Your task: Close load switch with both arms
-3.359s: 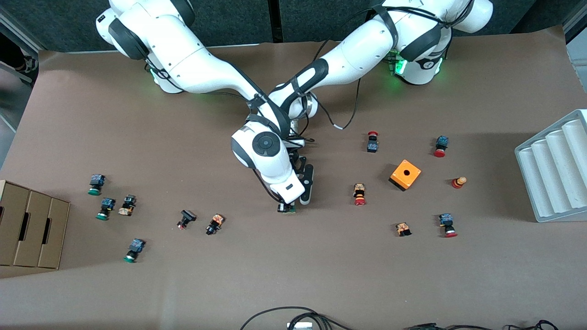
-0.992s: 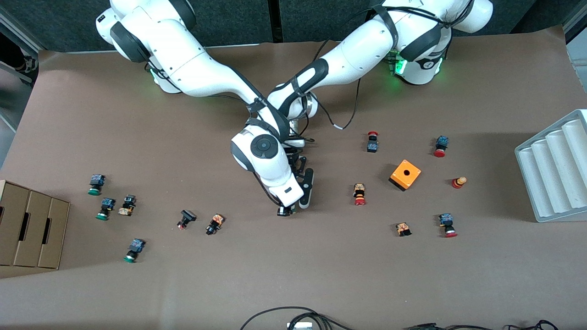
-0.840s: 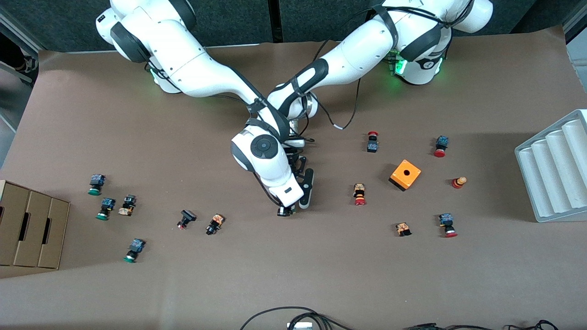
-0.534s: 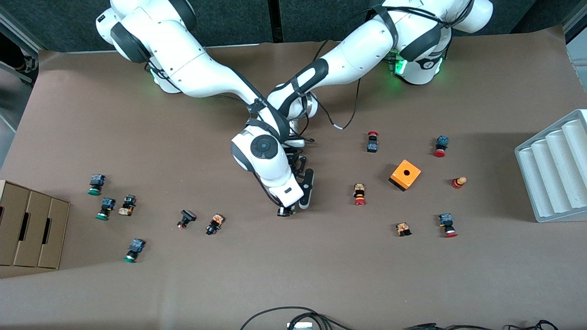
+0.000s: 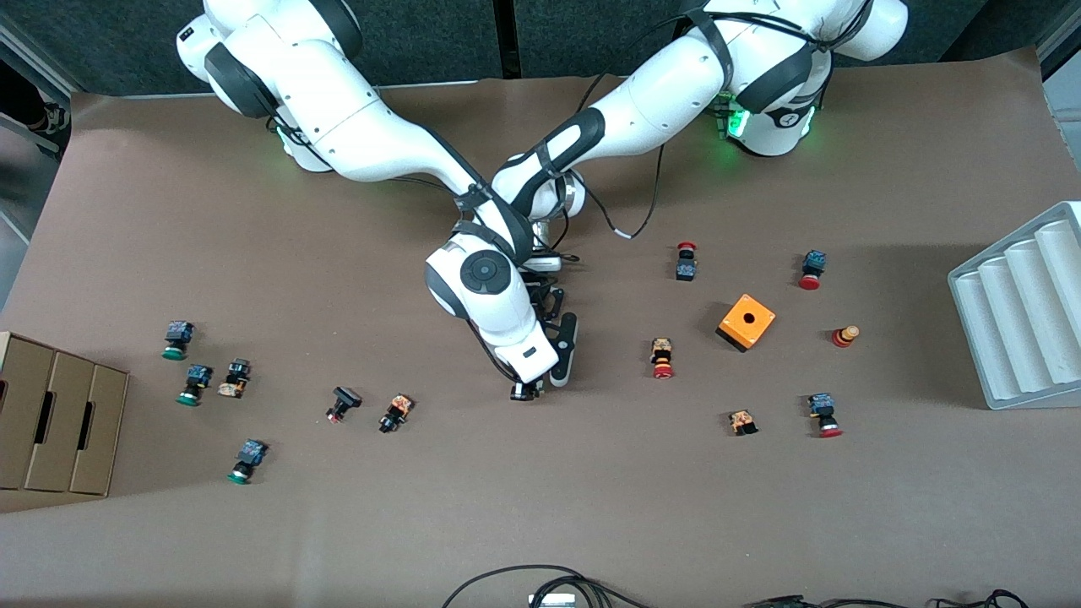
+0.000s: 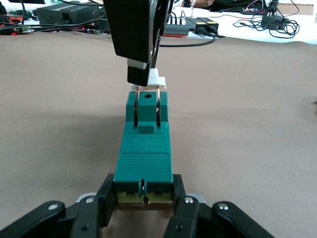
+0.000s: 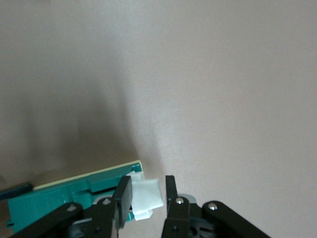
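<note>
Both hands crowd the load switch [image 6: 143, 148]: left hand [image 6: 143, 210] clamps one end, right hand [image 7: 144, 196] the white end. Open bench [image 5: 540, 490] lies nearer the camera.

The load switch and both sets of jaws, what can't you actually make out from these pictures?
- Front view: the load switch is almost wholly hidden under the right arm's wrist; the left gripper is hidden there too.
- Left wrist view: the right gripper covers part of the white piece.
- Right wrist view: the picture's edge cuts off the switch body; whether the right gripper's jaws pinch the white piece is unclear.
</note>
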Action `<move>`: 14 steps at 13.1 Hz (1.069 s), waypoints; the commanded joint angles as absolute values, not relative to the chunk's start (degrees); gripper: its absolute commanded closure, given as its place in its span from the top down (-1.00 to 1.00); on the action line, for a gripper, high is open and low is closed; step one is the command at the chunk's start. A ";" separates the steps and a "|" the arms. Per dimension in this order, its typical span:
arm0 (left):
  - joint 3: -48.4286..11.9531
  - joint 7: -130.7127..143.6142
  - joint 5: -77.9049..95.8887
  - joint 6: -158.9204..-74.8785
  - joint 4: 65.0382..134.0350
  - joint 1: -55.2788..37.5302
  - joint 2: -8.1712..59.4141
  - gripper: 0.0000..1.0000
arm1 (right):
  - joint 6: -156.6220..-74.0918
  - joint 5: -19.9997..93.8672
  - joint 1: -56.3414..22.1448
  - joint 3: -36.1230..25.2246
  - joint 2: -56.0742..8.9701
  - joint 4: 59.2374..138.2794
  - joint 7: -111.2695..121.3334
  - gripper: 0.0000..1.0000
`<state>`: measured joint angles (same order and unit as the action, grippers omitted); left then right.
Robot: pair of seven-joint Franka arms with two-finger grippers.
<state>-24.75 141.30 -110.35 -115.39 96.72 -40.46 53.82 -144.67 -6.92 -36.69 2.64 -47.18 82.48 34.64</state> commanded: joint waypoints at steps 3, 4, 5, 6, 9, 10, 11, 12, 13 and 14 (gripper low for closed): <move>-23.99 141.86 -112.06 -116.98 94.92 -40.61 54.58 -0.14 | -146.42 -8.26 -36.30 2.81 -49.75 80.51 33.57 -0.29; -23.99 141.86 -112.06 -116.98 94.92 -40.61 54.58 -0.14 | -146.43 -8.26 -36.30 2.81 -49.83 80.51 33.57 -0.29; -23.99 141.86 -112.06 -116.98 94.92 -40.61 54.58 -0.14 | -146.43 -8.26 -36.30 2.81 -49.83 80.51 33.57 -0.29; -23.99 141.86 -112.06 -116.98 94.92 -40.61 54.58 -0.14 | -146.51 -8.26 -36.30 2.81 -49.92 80.51 33.57 -0.29; -23.99 141.86 -112.06 -116.98 94.92 -40.61 54.58 -0.14 | -146.60 -8.35 -36.30 2.81 -50.18 80.16 33.57 -0.29; -23.99 141.86 -112.06 -116.98 94.92 -40.61 54.58 -0.14 | -146.60 -8.26 -36.30 2.81 -50.19 80.16 33.57 -0.29; -23.99 141.86 -112.06 -116.98 94.92 -40.61 54.58 -0.14 | -146.60 -8.26 -36.30 2.55 -50.19 80.16 33.57 -0.29; -23.99 141.86 -112.06 -116.98 94.92 -40.61 54.58 -0.14 | -146.60 -8.26 -36.30 2.55 -50.10 80.16 33.49 -0.29; -23.99 141.86 -112.06 -116.98 94.92 -40.61 54.67 -0.14 | -146.51 -8.26 -36.30 2.55 -50.01 80.16 33.49 -0.29; -23.99 141.86 -112.06 -116.98 94.92 -40.61 54.58 -0.14 | -146.51 -8.26 -36.30 2.55 -50.01 80.16 33.49 -0.29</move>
